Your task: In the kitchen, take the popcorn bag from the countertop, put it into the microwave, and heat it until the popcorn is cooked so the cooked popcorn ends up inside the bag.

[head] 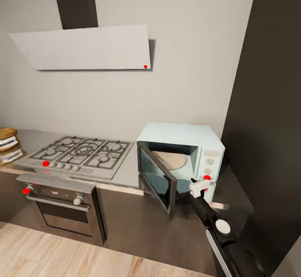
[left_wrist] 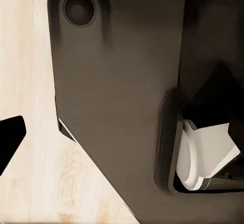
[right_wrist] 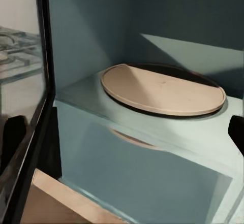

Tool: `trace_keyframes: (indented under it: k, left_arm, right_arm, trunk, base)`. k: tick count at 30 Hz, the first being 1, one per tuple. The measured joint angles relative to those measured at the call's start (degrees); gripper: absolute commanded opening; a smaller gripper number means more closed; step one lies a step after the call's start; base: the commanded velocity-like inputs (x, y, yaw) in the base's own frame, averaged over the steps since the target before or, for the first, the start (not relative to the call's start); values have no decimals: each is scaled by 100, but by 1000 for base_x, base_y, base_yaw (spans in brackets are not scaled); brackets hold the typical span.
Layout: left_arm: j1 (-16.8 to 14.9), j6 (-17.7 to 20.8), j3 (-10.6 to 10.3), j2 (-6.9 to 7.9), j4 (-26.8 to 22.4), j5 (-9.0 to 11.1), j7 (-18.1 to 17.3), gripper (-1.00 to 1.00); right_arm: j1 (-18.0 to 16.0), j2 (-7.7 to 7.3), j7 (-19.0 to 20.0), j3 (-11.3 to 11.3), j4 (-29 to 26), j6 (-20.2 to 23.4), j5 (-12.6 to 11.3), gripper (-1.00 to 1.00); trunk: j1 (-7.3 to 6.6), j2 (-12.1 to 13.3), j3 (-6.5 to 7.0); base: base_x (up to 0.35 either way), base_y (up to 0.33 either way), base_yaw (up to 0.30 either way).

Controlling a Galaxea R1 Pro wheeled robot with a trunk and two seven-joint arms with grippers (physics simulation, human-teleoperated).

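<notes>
At far left of the head view, a tan sack (head: 8,134) on the countertop (head: 33,137); whether it is the popcorn bag cannot be told. Such a bag is probably light and crushable: grip below the rolled rim. Centre-right, the microwave (head: 184,137) stands open, turntable (right_wrist: 162,89) bare. Right gripper (head: 200,187) before it: opening indeterminable.

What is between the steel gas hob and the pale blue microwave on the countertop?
In the head view, the microwave's dark glass door, swung open, stands between the steel gas hob with black grates and the pale blue boxy microwave, over a bare strip of grey steel countertop.
</notes>
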Motion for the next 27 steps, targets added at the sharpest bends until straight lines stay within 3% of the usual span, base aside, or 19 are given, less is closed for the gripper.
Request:
trace_keyframes:
  k: [27]
  left_arm:
    - [0,0,-6,-16,1,0,0,100]
  right_arm:
    - [27,0,32,16,-1,-33,-16,100]
  trunk:
    - [1,0,26]
  base:
    - [-15,0,247]
